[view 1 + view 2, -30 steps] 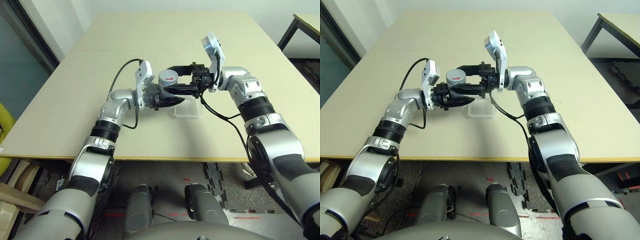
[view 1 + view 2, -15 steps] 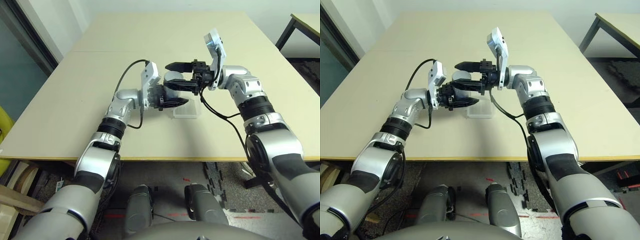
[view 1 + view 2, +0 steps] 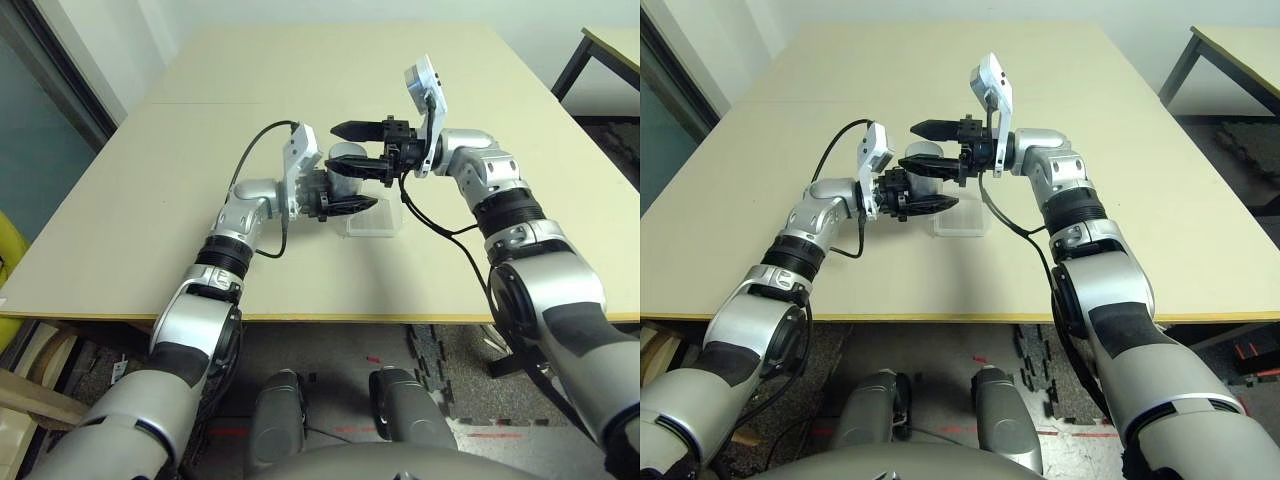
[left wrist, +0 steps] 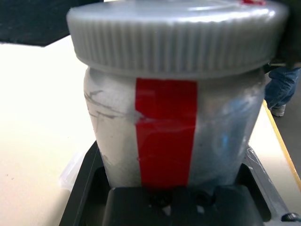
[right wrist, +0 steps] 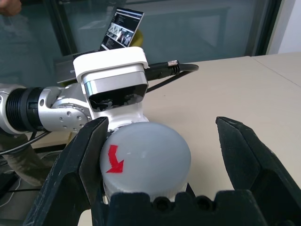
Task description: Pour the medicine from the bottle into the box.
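Note:
My left gripper (image 3: 350, 192) is shut on the bottle (image 3: 346, 154) and holds it above the table, just left of the box (image 3: 378, 222). In the left wrist view the bottle (image 4: 174, 122) shows a red strip down its silvery side and a ribbed grey cap (image 4: 178, 37) on its mouth. The cap's top (image 5: 146, 157) carries a red arrow. My right gripper (image 3: 336, 147) is open. Its fingers (image 5: 89, 155) stand on either side of the cap, one close to it and the other well apart. The medicine is hidden. The box lies flat on the table.
The beige table (image 3: 300, 70) stretches wide behind and to both sides of the arms. Black cables (image 3: 440, 228) hang from both wrists near the box. A second table (image 3: 612, 45) stands at the far right. A person's leg (image 4: 282, 89) shows beyond the table edge.
My right gripper, which was open around the bottle's top a second ago, is still open. The left gripper has carried the bottle slightly right, toward the box.

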Robot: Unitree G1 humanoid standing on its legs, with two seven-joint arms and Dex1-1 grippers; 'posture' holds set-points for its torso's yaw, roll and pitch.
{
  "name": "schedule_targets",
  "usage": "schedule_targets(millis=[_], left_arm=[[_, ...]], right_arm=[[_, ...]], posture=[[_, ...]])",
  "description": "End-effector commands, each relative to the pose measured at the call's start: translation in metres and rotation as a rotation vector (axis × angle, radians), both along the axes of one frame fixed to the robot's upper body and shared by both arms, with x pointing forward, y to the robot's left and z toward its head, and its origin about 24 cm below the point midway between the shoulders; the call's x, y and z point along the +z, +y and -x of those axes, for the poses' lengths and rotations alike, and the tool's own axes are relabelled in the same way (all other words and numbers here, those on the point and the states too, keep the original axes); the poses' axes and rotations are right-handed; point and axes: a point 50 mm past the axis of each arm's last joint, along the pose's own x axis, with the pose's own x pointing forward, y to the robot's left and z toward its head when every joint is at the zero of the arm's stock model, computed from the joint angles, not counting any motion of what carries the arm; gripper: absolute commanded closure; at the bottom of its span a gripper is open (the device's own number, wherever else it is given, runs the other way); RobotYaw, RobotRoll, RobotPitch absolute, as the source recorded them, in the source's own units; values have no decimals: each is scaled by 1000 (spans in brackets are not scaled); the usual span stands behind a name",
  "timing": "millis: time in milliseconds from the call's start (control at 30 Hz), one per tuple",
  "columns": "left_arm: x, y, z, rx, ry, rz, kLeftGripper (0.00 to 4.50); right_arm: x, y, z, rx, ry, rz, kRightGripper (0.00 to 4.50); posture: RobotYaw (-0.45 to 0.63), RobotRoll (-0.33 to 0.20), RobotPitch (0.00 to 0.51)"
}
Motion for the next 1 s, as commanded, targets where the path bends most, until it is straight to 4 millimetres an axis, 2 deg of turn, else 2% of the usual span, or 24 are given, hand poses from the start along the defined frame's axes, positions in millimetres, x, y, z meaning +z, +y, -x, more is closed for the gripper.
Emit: schedule_targets(millis=[33,667,1000], left_arm=[[9,1,0,-14,-37,24,1804],[14,10,-2,15,-43,35,1804],[12,11,-3,24,-39,34,1804]], right_arm=[[-7,-22,-5,-101,23,35,0],[-8,-80,-14,-328,52,77,0],[-5,-91,-11,-316,51,67,0]], posture=[[-215,0,52],[-207,0,50],[-209,0,47]])
